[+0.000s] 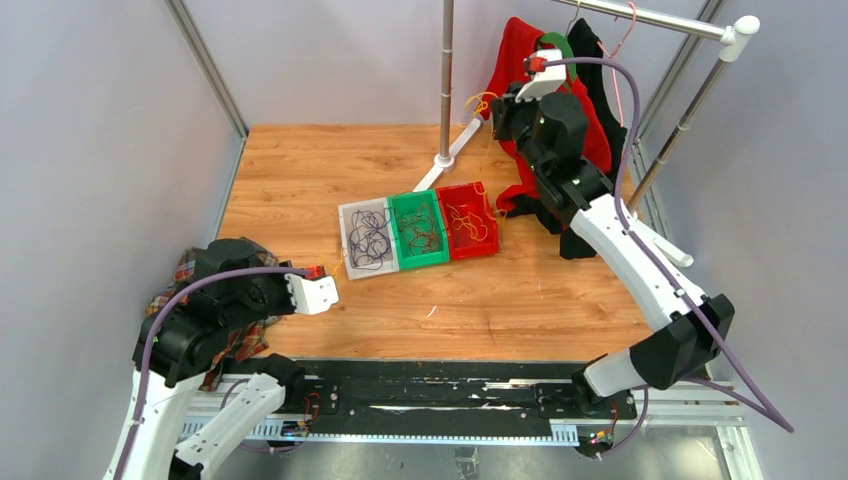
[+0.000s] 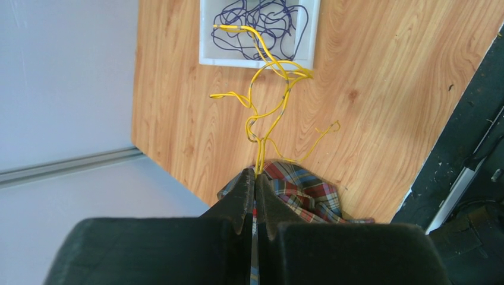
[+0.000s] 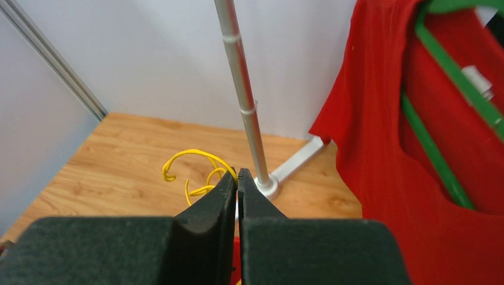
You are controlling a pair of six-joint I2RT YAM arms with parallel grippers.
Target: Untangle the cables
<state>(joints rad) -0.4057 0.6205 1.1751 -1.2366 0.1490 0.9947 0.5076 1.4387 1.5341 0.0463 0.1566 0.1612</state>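
Observation:
Thin yellow cables (image 2: 270, 98) run from my left gripper (image 2: 257, 173), which is shut on them, up over the edge of a white tray (image 2: 205, 35) of dark purple cables (image 2: 261, 21). From above, this gripper (image 1: 325, 292) hangs well above the table at the left, short of the trays. My right gripper (image 3: 237, 173) is shut on another yellow cable (image 3: 193, 159) whose curls stick out to its left. It is raised at the back (image 1: 497, 105), with yellow strands (image 1: 480, 100) by the pole. A green tray (image 1: 420, 228) holds red-brown cables and a red tray (image 1: 468, 220) holds yellow ones.
A plaid cloth (image 2: 306, 190) lies under my left gripper at the table's near left. A clothes rack pole (image 3: 241, 89) with a white foot (image 1: 443, 160) stands at the back. A red shirt (image 3: 380, 154) on a green hanger (image 3: 443, 74) hangs beside my right gripper.

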